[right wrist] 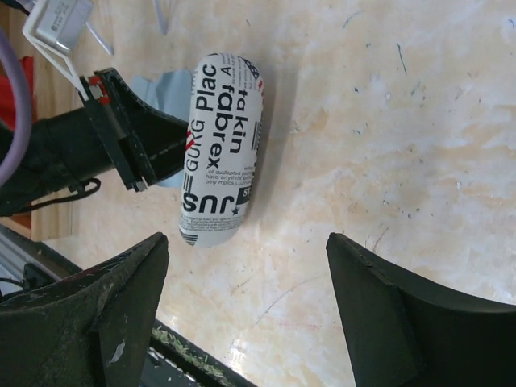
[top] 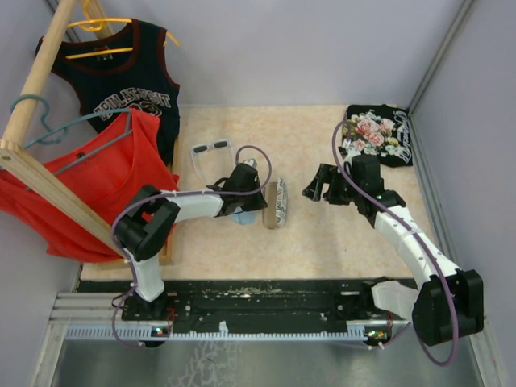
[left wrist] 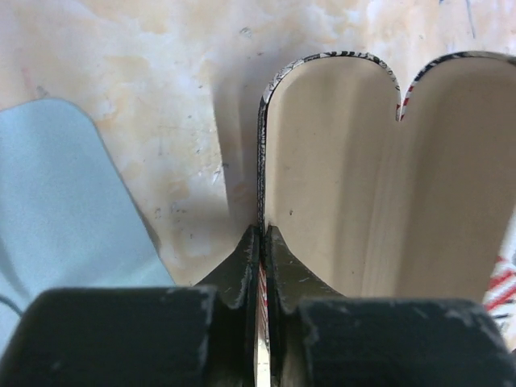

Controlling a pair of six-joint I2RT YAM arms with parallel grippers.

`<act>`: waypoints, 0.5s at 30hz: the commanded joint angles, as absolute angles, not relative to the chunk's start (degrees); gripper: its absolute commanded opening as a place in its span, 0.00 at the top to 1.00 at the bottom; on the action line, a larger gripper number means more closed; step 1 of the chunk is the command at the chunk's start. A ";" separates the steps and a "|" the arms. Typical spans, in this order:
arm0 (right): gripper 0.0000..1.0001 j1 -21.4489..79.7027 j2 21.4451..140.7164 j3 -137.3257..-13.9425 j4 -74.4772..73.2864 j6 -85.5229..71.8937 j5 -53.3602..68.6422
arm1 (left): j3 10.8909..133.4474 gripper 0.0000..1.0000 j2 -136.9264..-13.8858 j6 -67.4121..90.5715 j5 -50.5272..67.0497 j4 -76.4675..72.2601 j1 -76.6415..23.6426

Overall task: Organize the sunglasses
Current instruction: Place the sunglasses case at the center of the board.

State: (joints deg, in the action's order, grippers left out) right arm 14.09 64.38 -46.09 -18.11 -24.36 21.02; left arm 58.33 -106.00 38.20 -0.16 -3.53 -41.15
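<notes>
The white sunglasses point(top: 211, 149) with dark lenses lie on the table behind the left arm, apart from both grippers. The text-print case point(top: 275, 204) lies mid-table. It also shows in the right wrist view point(right wrist: 219, 149). My left gripper point(top: 260, 201) is shut on the case's thin rim point(left wrist: 261, 161), and the left wrist view shows the case's beige inside point(left wrist: 347, 185). My right gripper point(top: 321, 185) is open and empty to the right of the case. In its own view the gripper point(right wrist: 248, 270) hovers over bare table with the case just beyond its left finger.
A light-blue cloth point(top: 242, 218) lies under the left wrist; it also shows in the left wrist view point(left wrist: 56, 193). A wooden rack with a red shirt point(top: 97, 185) and a black jersey point(top: 133, 89) stands at left. A black floral garment point(top: 379, 133) lies at back right.
</notes>
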 commanded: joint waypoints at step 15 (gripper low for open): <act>0.21 14.33 61.30 -44.64 -20.57 -21.48 17.63 | 59.35 0.64 -105.76 39.98 -0.07 -4.53 -41.57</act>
